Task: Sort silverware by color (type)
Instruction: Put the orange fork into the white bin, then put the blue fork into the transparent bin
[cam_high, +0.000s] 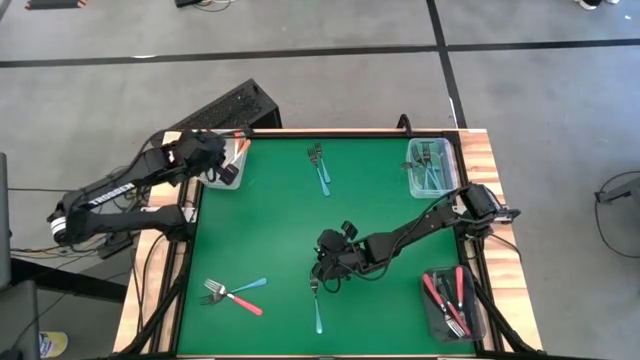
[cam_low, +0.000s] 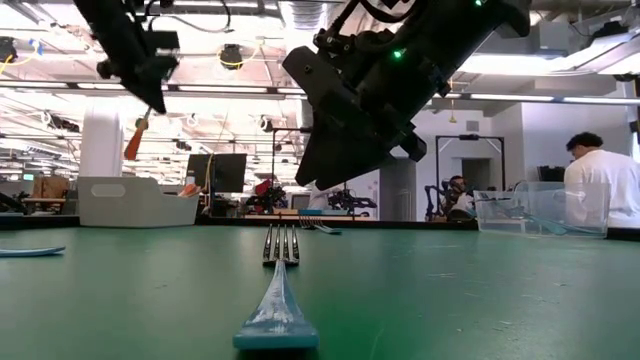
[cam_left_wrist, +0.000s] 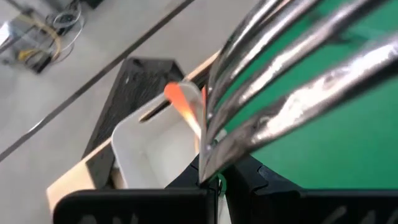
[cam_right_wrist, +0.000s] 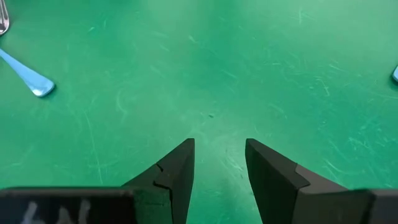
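Observation:
My left gripper hovers over the white bin at the table's far left corner, shut on an orange-handled fork. My right gripper is open above the green mat near the table's middle, touching nothing. A teal fork lies flat on the mat just on its near side. In the right wrist view my open fingers frame bare mat, with a teal handle off to one side. Two more forks lie toward the far edge. A teal and a pink-red fork lie crossed near the left front. My left gripper pinches the orange fork between its two fingers on the metal head, near the base of the tines. The silver tines stick out toward the wrist camera. The handle hangs tilted below the fingers, lifted clear above the white bin.
A clear bin holding teal forks stands at the far right corner, and a dark bin with pink-red forks stands at the near right. A dark keyboard-like slab lies beyond the far left corner. A person stands in the room behind.

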